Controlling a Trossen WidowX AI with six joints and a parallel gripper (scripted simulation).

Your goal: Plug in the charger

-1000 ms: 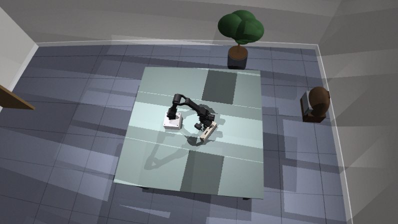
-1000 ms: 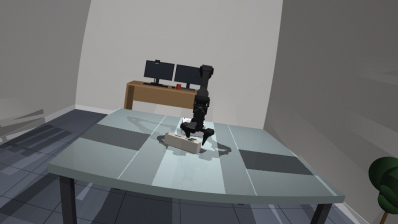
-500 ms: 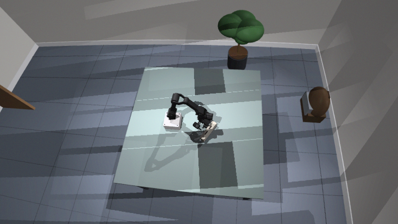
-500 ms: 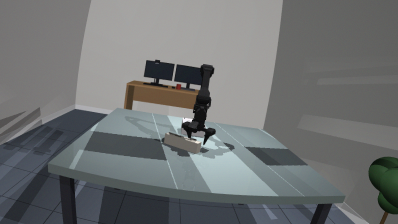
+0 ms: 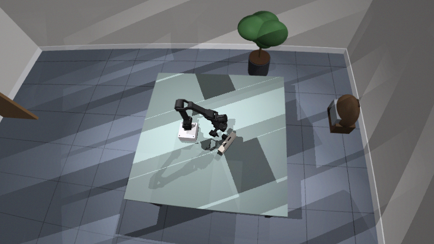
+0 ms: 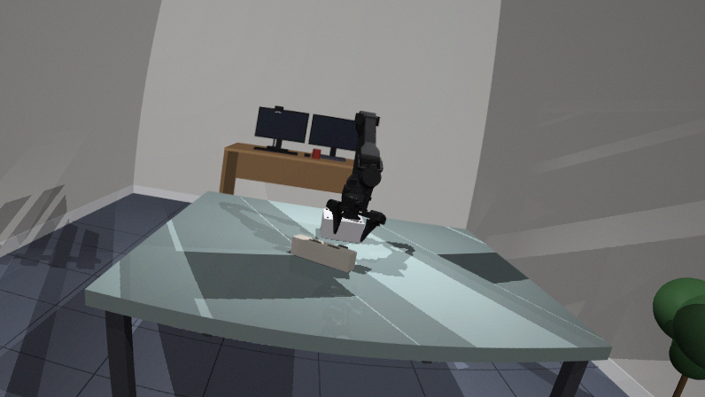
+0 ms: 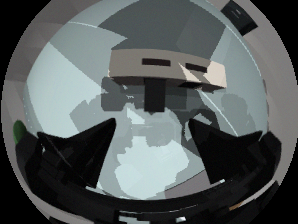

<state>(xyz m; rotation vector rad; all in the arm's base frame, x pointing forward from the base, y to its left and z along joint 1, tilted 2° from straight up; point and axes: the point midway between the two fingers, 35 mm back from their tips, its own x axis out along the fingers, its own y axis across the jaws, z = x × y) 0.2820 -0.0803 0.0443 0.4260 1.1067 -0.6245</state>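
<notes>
The beige power strip (image 5: 223, 148) (image 6: 322, 256) (image 7: 127, 62) lies on the table, with two dark outlet slots on its top in the wrist view. A small black block, apparently the charger (image 5: 224, 136) (image 7: 154, 95), is close beside the strip's long side facing the arm; its prongs cannot be made out, and it is hidden in the exterior view. My gripper (image 5: 220, 133) (image 6: 349, 236) (image 7: 153, 121) is open and empty, above the table on the arm's side of the strip. In the wrist view the block appears just beyond the gap between my fingertips.
The arm's white base (image 5: 188, 134) (image 6: 328, 227) stands behind the gripper on the pale green table (image 5: 182, 87) (image 6: 419, 295). Off the table are a potted plant (image 5: 262, 28) (image 6: 685, 315), a brown chair (image 5: 347, 110) and a wooden desk (image 6: 290, 172) with monitors.
</notes>
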